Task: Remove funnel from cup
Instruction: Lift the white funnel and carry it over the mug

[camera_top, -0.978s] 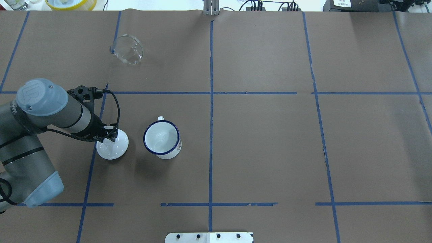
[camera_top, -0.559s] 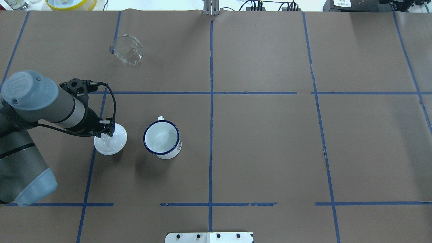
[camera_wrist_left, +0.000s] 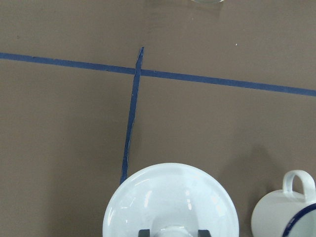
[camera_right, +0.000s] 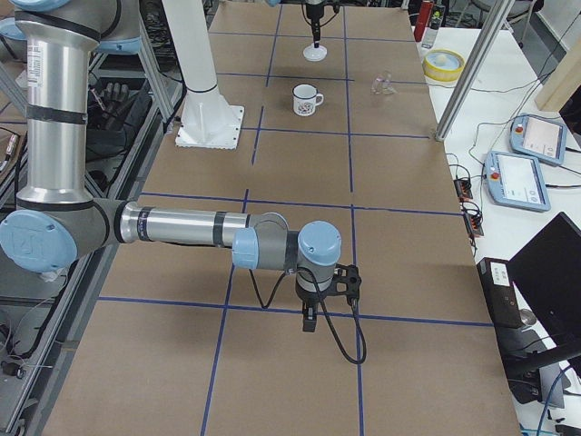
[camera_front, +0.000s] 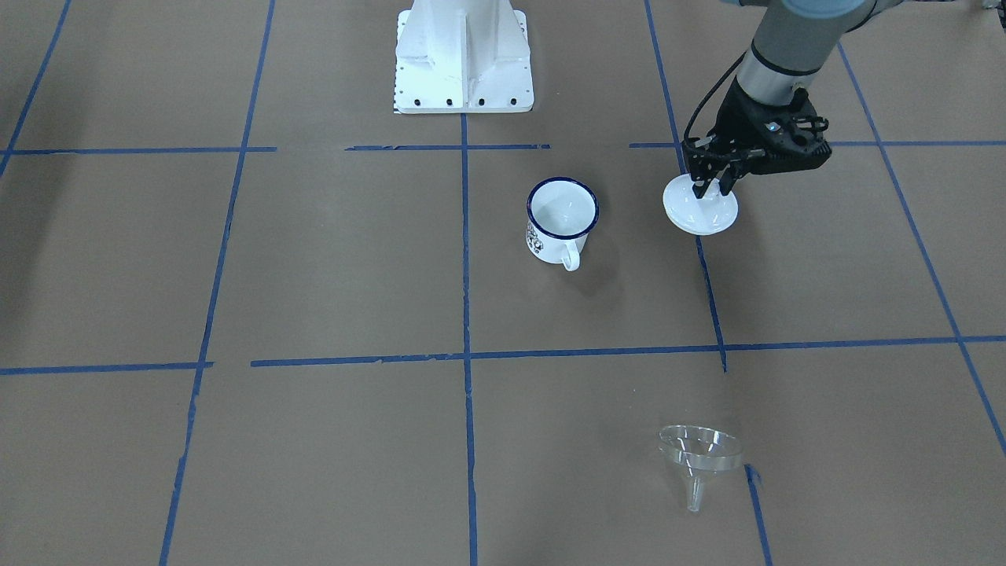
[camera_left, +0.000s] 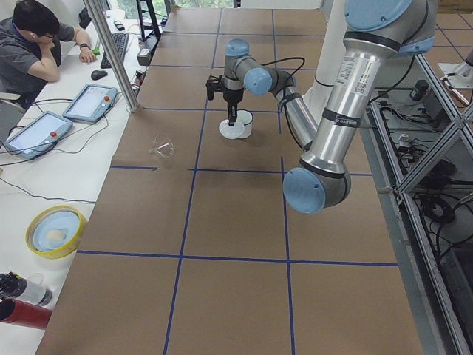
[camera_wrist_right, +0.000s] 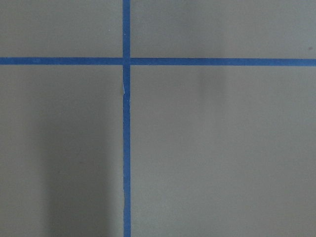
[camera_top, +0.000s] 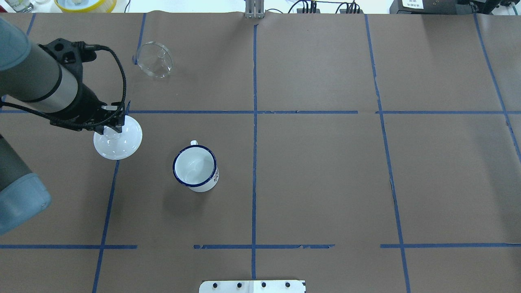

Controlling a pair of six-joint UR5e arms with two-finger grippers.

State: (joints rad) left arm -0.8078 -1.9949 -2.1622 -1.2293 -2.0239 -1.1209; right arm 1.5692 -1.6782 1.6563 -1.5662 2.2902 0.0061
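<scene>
The clear funnel (camera_top: 154, 60) lies on its side on the brown table, far left, apart from the cup; it also shows in the front-facing view (camera_front: 699, 452). The white mug with a blue rim (camera_top: 195, 167) stands upright and empty (camera_front: 560, 218). My left gripper (camera_top: 114, 131) is shut on the knob of a white round lid (camera_top: 118, 144) and holds it above the table, left of the mug. In the left wrist view the lid (camera_wrist_left: 170, 197) fills the bottom and the mug (camera_wrist_left: 286, 212) sits at the right. My right gripper (camera_right: 309, 325) points down far off, empty; I cannot tell whether it is open or closed.
Blue tape lines (camera_top: 254, 122) divide the brown paper. The robot's white base plate (camera_front: 464, 59) stands at the near edge. A yellow bowl (camera_top: 85, 4) sits beyond the far edge. An operator (camera_left: 33, 44) sits at a side desk with tablets.
My left gripper has carried the lid up, away from the robot and leftward, farther from the mug. The mug and the funnel have not moved.
</scene>
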